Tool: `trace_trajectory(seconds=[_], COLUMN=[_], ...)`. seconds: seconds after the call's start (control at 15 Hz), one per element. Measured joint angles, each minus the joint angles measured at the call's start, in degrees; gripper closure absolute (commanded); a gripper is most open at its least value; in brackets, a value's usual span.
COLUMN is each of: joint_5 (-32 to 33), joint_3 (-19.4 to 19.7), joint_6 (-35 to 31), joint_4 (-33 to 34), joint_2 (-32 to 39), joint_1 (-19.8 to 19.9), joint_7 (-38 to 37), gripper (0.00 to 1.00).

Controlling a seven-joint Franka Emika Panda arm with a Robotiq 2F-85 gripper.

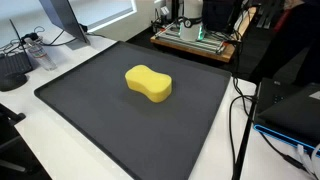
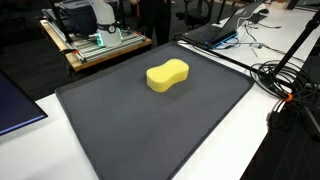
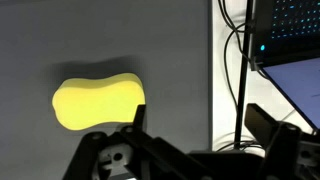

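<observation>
Wrist view: wide-spread pincer (image 3: 200,128) at the bottom edge, jaws far apart, nothing pinched, nothing between them. Hanging above the dark grey mat (image 3: 100,40), right over the mat's border with the white table (image 3: 225,100). One fingertip (image 3: 137,113) over the mat, high above the level of the yellow sponge (image 3: 97,103), no contact visible. Other fingertip (image 3: 262,122) off the mat, over the table side.

Sponge: peanut-shaped, lying flat on the mat, roughly mid-mat, slightly toward the mat's far side in both exterior views (image 1: 148,83) (image 2: 167,76). Well apart from every mat edge.

Mat in both exterior views (image 1: 90,115) (image 2: 150,135): big dark rectangle, flat on the table, covering most of it.

Just off the mat, past the border under the pincer: black cables (image 3: 238,70) hanging and looping, then an open laptop (image 3: 290,45) with small lit specks on a dark surface. More cables beside the mat's edge in both exterior views (image 1: 240,115) (image 2: 285,85).

Beyond the mat's far edge: wooden board (image 1: 195,42) (image 2: 95,50) carrying a device with a green glow. Near one far corner of the mat in an exterior view: dark monitor (image 1: 62,18) on a stand.
</observation>
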State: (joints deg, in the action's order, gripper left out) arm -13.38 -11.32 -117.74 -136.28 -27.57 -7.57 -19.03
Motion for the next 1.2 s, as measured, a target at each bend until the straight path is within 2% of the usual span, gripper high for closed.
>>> trace_trajectory(seconds=[0.93,1.2], joint_5=[0.19,4.18], joint_3=[-0.05,-1.51], joint_6=[0.09,1.18], joint_4=[0.06,2.34], joint_2=[0.07,1.80], joint_1=[0.00,0.21], joint_7=[0.00,-0.42], gripper=[0.00,0.00])
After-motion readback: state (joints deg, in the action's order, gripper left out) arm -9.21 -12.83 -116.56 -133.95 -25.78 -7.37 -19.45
